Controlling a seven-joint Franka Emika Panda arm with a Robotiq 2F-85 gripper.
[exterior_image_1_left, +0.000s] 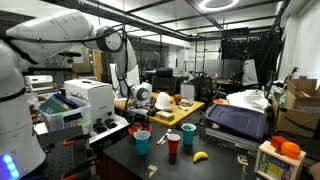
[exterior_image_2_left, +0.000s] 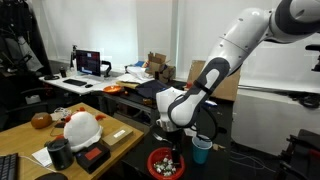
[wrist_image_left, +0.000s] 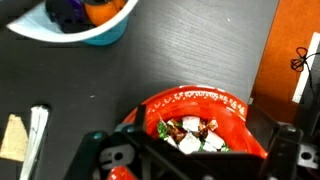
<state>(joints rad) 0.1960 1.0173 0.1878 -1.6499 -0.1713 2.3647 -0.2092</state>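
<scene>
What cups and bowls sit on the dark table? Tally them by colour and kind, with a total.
Blue cups: 2
Red cup: 1
Red bowl: 1
Total: 4

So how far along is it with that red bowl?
Looks done: the red bowl already holds white and green pieces. In hand: the gripper hovers just above that bowl, jaws apart, with nothing visibly between them. Possibly left: the blue cup nearby holds orange and purple items, and none of those colours show in the red bowl. Whether they belong there, I can't tell.
</scene>
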